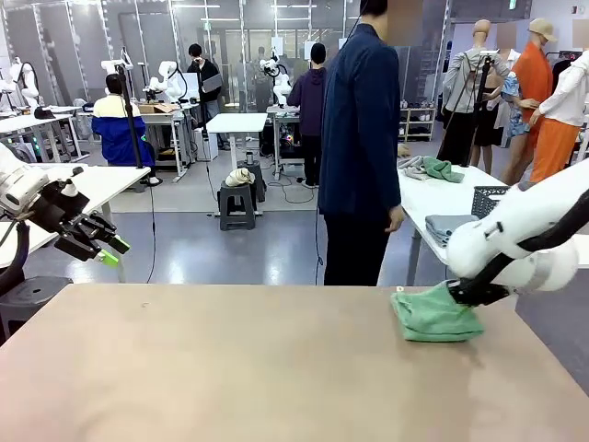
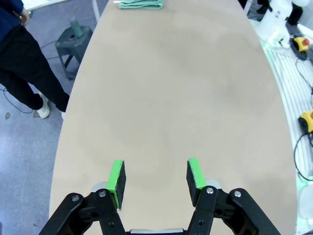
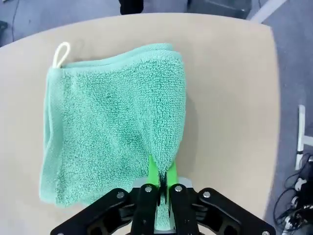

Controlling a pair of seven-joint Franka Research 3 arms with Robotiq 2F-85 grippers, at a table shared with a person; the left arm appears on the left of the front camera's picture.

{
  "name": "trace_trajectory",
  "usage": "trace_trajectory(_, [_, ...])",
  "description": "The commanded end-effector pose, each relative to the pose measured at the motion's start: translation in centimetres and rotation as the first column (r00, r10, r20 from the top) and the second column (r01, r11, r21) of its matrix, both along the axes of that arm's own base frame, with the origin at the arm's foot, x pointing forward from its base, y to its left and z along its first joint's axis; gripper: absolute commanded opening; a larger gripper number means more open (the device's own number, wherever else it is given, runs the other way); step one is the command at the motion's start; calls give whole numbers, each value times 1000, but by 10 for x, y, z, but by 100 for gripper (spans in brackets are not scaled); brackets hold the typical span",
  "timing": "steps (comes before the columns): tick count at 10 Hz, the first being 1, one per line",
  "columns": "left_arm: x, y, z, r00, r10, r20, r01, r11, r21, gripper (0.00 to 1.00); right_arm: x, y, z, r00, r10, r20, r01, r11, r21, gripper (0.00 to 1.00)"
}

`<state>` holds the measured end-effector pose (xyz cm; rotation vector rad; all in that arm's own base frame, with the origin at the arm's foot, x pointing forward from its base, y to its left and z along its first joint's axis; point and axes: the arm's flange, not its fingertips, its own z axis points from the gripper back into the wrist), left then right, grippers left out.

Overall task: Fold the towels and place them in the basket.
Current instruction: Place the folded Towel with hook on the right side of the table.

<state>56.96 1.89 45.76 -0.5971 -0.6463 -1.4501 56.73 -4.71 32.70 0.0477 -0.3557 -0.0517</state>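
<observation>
The light-green terry cloth towel (image 3: 112, 127) at the far right of the table has a nubby looped pile, rough and matt. At one corner it carries a smooth white cord loop (image 3: 61, 51). The broad tan tabletop (image 1: 230, 368) is smooth and matt, faintly mottled. The left gripper (image 2: 155, 178) and the right gripper (image 3: 161, 176) have satin black plastic links, bright metal pins and matt green pads (image 2: 117, 178). The white shell of the right arm (image 1: 525, 226) is glossy plastic.

One towel (image 1: 433, 315) on near table (image 1: 230, 368); left hand (image 2: 155, 166), right hand (image 3: 161, 171): two; one basket (image 1: 486, 196).
</observation>
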Motion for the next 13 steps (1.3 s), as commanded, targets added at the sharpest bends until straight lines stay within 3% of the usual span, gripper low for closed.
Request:
trace_trajectory(1, [-1, -1, 2, 1000, 3, 5, -3, 1000, 7, 64, -4, -23, 6, 998, 59, -11, -59, 998, 34, 7])
trace_trajectory(3, [-1, -1, 2, 1000, 3, 5, -3, 1000, 7, 64, -1, -28, 0, 998, 63, -30, -62, 997, 40, 7])
trace_trajectory(4, [-1, -1, 2, 1000, 3, 5, -3, 1000, 7, 64, 0, -30, -2, 998, 60, -25, -59, 998, 37, 27])
trace_trajectory(5, [-1, -1, 2, 1000, 3, 5, -3, 1000, 7, 64, 0, -30, -2, 998, 62, -13, -62, 998, 31, 27])
trace_trajectory(6, [-1, -1, 2, 1000, 3, 5, -3, 1000, 7, 64, -1, -31, 2, 998, 56, 2, -56, 998, 14, 46])
trace_trajectory(7, [-1, -1, 2, 1000, 3, 5, -3, 1000, 7, 64, -2, -31, 9, 998, 55, 13, -55, 998, -1, 29])
trace_trajectory(8, [-1, -1, 2, 1000, 3, 5, -3, 1000, 7, 64, -5, -32, 20, 998, 58, 21, -57, 998, -14, 66])
trace_trajectory(9, [-1, -1, 2, 1000, 3, 5, -3, 1000, 7, 64, -9, -31, 37, 998, 63, 30, -62, 998, -23, 49])
trace_trajectory(10, [-1, -1, 2, 1000, 3, 5, -3, 1000, 7, 64, -14, -26, 63, 997, 59, 46, -57, 997, -46, 86])
trace_trajectory(13, [-1, -1, 2, 1000, 3, 5, -3, 1000, 7, 64, -58, 12, 198, 997, 2, 83, 8, 993, -114, 86])
